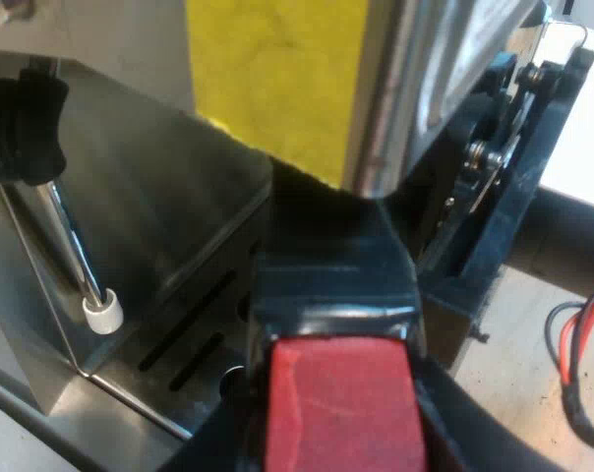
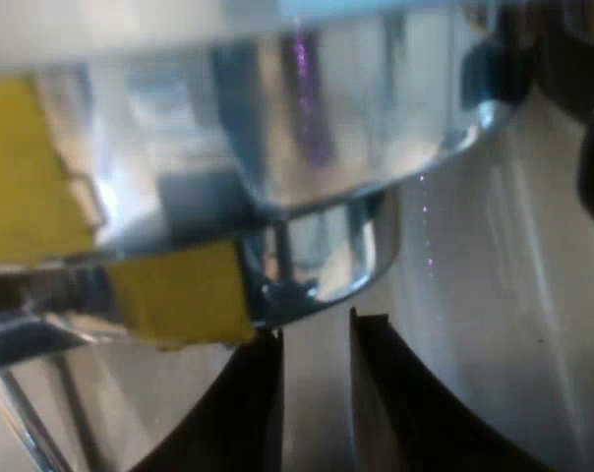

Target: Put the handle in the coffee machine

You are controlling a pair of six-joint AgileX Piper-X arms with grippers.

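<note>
While my left gripper [image 1: 341, 428] clamps the handle [image 1: 331, 285] at its red end, just ahead under the espresso machine [image 1: 425, 88], a skewed push could jam it; my right gripper [image 2: 317, 339], narrowly parted and empty, may bump the chrome above.

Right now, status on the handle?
Left gripper clamping handle, handle at espresso machine front. Right gripper parted, empty. Steam wand nearby, apart from handle.
</note>
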